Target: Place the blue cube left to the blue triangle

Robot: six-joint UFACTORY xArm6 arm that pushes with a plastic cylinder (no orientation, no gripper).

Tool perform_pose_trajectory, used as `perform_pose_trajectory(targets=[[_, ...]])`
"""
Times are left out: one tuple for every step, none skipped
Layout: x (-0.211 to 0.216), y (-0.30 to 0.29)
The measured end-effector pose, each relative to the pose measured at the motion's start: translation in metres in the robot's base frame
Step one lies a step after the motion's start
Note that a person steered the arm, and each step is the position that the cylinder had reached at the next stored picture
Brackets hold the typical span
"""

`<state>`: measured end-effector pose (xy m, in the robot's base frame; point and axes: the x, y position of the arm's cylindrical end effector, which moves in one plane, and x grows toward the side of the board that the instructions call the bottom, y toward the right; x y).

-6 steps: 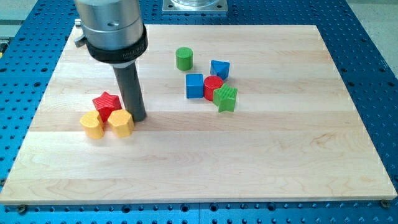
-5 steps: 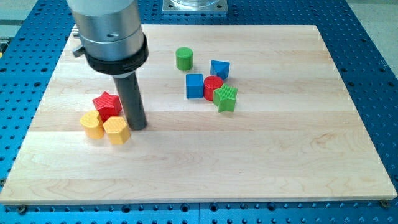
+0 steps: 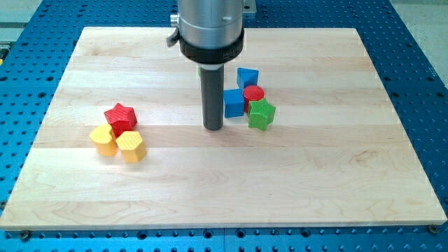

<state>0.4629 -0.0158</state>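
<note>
The blue cube (image 3: 234, 103) sits near the board's middle, below and a little left of the blue triangle (image 3: 247, 77). My tip (image 3: 213, 128) rests on the board just left of and slightly below the blue cube, very close to it. A red cylinder (image 3: 254, 95) touches the cube's right side, and a green star (image 3: 262, 114) sits below the red cylinder.
A red star (image 3: 120, 117) and two yellow blocks (image 3: 105, 139) (image 3: 131, 146) cluster at the view's left. The arm's wide body (image 3: 210, 28) covers the board's top middle. The wooden board (image 3: 336, 175) lies on a blue perforated table.
My tip moved from the yellow blocks rightward to beside the blue cube. The cube, red cylinder and green star shifted slightly right and down. The green cylinder is now hidden behind the arm.
</note>
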Motion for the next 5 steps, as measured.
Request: perform_pose_trajectory(targets=[[0.0,0.001],[-0.013,0.031],[-0.063,0.037],[-0.067,0.017],[-0.069,0.01]])
